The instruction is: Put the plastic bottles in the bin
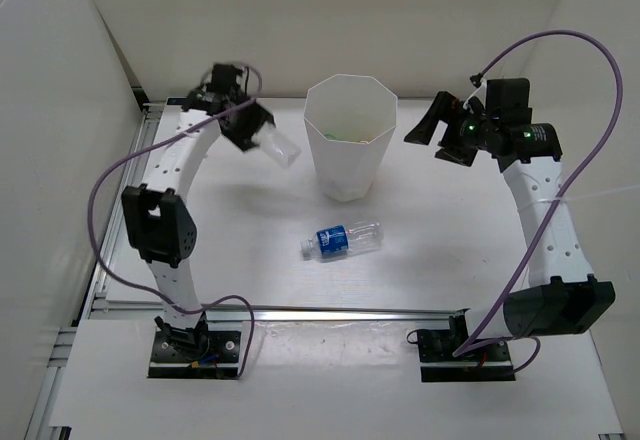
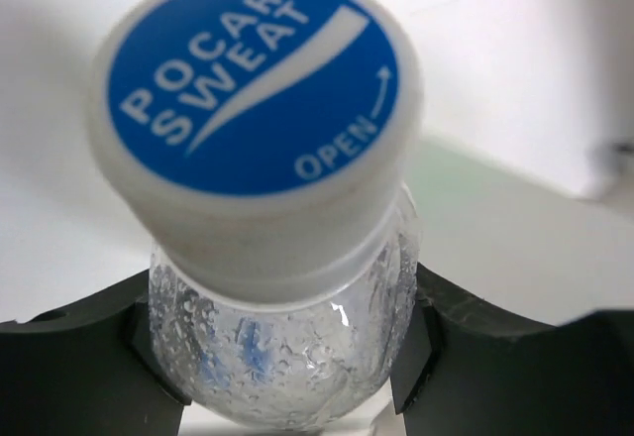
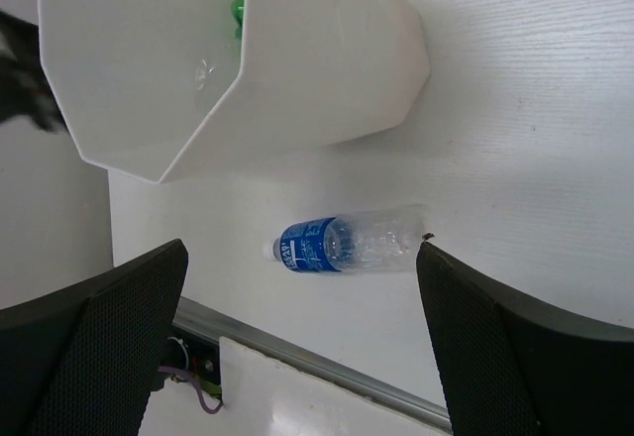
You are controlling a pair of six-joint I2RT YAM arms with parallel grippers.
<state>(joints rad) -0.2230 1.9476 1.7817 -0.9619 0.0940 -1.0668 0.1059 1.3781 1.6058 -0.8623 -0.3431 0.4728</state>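
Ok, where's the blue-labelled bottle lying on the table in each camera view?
Top external: the blue-labelled bottle lies on its side at centre, just below the bin.
Left wrist: not in it; the left pincer is shut on a different, blue-capped bottle.
Right wrist: lower centre, below the bin.
Shared landmark: the bin.

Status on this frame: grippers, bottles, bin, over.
Left gripper shut on clear blue-capped bottle, left of bin. Right gripper open, empty. Blue-labelled bottle lying on table before bin. Nothing in the way.
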